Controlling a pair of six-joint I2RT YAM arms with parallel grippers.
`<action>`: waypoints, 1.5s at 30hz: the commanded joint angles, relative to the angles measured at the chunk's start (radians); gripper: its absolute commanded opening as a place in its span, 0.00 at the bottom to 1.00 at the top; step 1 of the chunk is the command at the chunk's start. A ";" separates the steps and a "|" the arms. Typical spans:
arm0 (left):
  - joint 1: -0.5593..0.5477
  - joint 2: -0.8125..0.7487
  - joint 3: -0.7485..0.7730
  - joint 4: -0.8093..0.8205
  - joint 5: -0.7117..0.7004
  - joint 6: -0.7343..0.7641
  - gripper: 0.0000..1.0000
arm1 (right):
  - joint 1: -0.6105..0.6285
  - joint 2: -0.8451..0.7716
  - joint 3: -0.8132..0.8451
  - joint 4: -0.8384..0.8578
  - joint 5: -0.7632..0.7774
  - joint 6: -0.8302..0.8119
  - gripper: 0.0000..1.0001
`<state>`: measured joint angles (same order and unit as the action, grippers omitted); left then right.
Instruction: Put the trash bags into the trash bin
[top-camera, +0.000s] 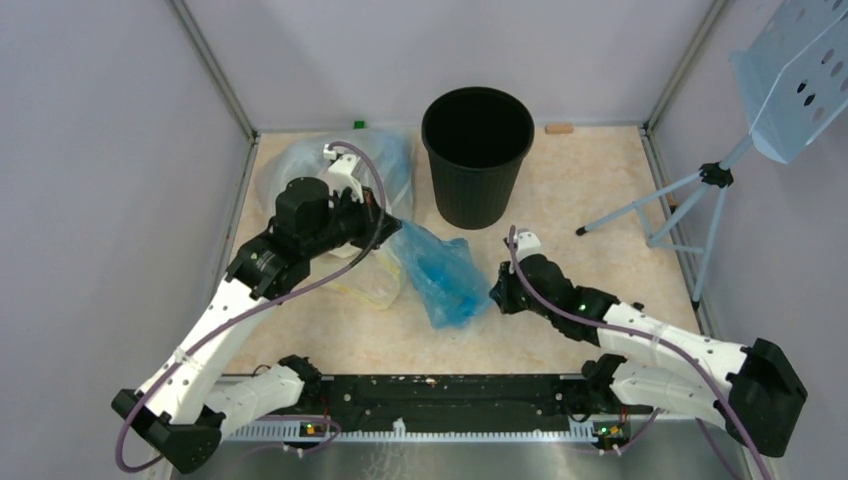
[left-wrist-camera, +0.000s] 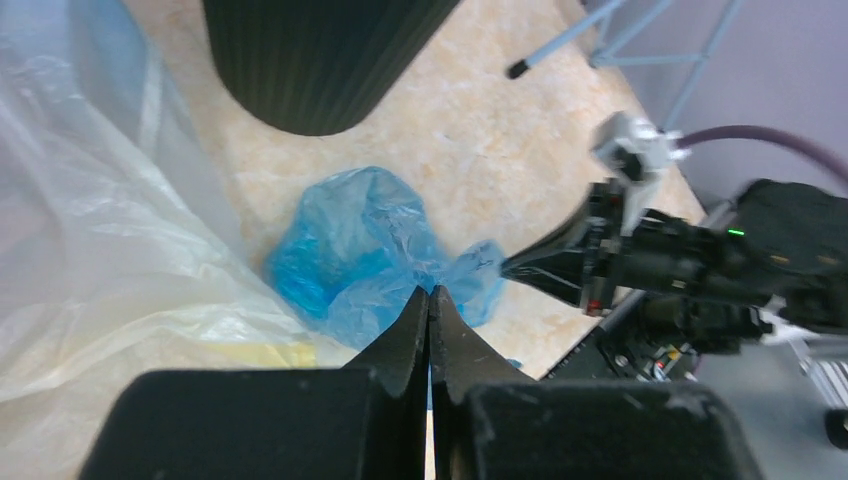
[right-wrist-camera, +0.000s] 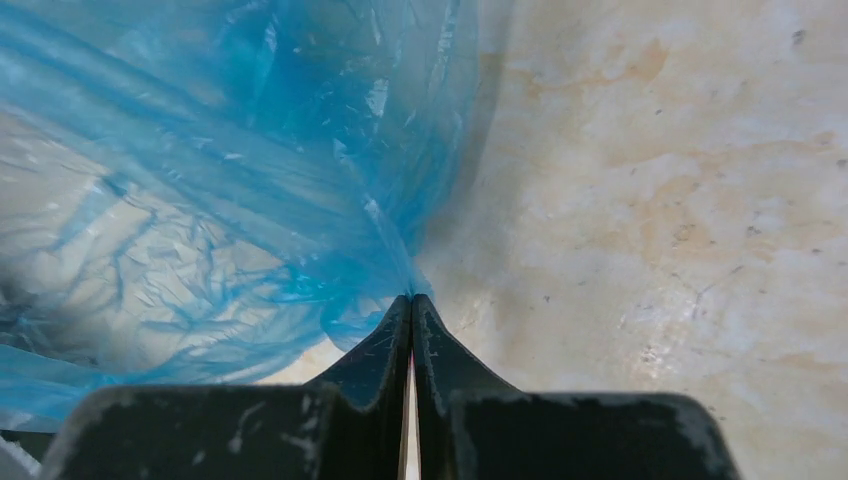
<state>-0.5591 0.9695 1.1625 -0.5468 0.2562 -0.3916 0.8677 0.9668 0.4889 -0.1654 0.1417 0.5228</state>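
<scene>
Pinching a crumpled blue bag (top-camera: 445, 278) from two sides, two robot arms reach over a beige tabletop (top-camera: 590, 180). The bag hangs just in front of the black bin (top-camera: 477, 150), apart from it, with most of its film held up off the tabletop. The right jaws, in front of the bin and slightly to its right, are clamped tight on a gathered fold of blue film. The left jaws, in front of the bin to its left, are also pressed together with blue film at their tips. They appear to hold an edge, though the pinch itself is not plain to see. The bin stands upright with its mouth open.

The film looks thin and glossy, so either pinch could slip as the bag is raised. If the arms lift unevenly, the hanging film may catch the bin's rim or tip the bin over. The left jaws are held up away from a large clear bag (top-camera: 300, 165) left of the bin but might still drag it along.

The bin's inside is too dark to see into. The left arm covers part of the clear bag. Whether the blue film is one bag or several cannot be told.
</scene>
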 joint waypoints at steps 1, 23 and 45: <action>0.004 0.064 0.028 0.024 -0.157 0.008 0.00 | -0.004 -0.076 0.175 -0.177 0.164 0.031 0.00; 0.223 0.185 -0.018 0.151 0.189 -0.102 0.82 | -0.004 -0.077 0.526 -0.429 0.206 0.021 0.00; 0.215 -0.409 -0.745 0.507 0.176 -0.771 0.99 | -0.004 0.014 0.395 -0.241 0.040 0.060 0.00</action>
<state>-0.3359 0.4610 0.2741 -0.0967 0.3866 -1.2098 0.8677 0.9867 0.8944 -0.4545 0.1993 0.5690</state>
